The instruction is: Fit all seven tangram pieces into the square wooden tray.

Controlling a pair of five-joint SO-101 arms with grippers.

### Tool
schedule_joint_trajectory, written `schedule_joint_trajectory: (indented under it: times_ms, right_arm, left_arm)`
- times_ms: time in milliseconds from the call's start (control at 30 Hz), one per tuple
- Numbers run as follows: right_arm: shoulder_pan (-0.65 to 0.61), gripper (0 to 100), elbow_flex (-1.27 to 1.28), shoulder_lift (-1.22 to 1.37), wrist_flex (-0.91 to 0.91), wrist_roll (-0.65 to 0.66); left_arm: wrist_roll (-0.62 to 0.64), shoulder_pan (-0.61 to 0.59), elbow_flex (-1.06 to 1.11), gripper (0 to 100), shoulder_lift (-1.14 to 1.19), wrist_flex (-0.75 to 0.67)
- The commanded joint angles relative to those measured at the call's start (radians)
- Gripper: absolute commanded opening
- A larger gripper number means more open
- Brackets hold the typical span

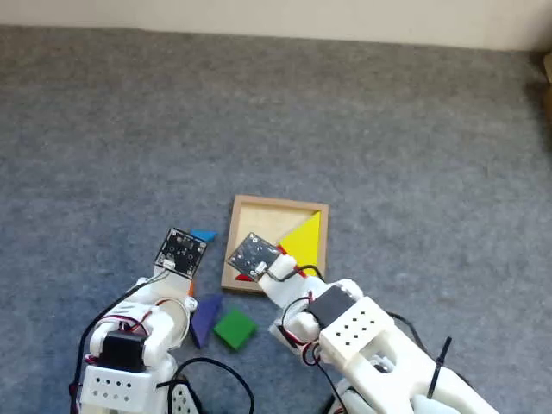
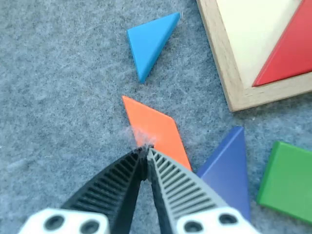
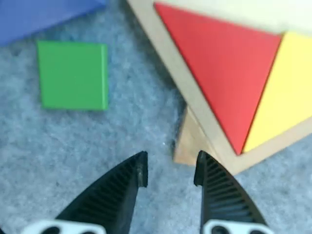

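Grey felt worktop [image 1: 388, 129]: every piece lies flat on it, and I'd expect the nap to drag at anything I slide
Left claw [image 2: 146, 152]: shut tight with nothing between its jaws, tips down on the felt against the near edge of the orange piece; I read the closed tip as a pusher rather than a grip
Orange parallelogram [image 2: 155, 127]: loose on the felt, apart from the tray, its near corner touching or all but touching the dark blue triangle
Light blue triangle [image 2: 149, 41]: loose beyond the orange piece, near the tray's outer wall without touching it
Dark blue triangle [image 2: 227, 165]: flat between the orange piece and the green square
Green square [image 3: 73, 74]: loose just off the tray's corner, between the two arms, so either could take it
Square wooden tray [image 2: 222, 68]: mid-worktop, where both arms can reach it; much of its floor is bare
Red triangle [image 3: 219, 63]: seated in the tray, one side along the rim
Yellow triangle [image 3: 287, 97]: seated next to the red, sharing an edge; with the large pieces packed together, the space left is one open region
Right claw [image 3: 170, 170]: jaws parted, holding nothing, over the felt just outside the tray's corner
Progress: two pieces seated and five loose by my count, so I judge it early going
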Motion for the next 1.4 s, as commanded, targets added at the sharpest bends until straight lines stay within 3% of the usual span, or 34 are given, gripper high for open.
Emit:
schedule_joint_trajectory:
  times_ms: [0,233,533,1367]
  right_arm:
    - [0.004,16.4,-0.054,-0.021,-0.036,0.015]
    - [0.005,16.4,0.081,-0.019,-0.182,0.075]
    - [0.068,16.2,0.11,-0.002,-0.185,0.077]
    - [0.105,16.3,-0.12,0.519,0.019,0.075]
  left_arm:
    - [-0.009,-0.012,0.019,0,-0.031,0.003]
    - [-0.009,-0.012,0.019,0,-0.031,0.003]
    - [-0.009,-0.012,0.019,0,-0.031,0.003]
    - [-0.009,-0.012,0.019,0,-0.031,0.003]
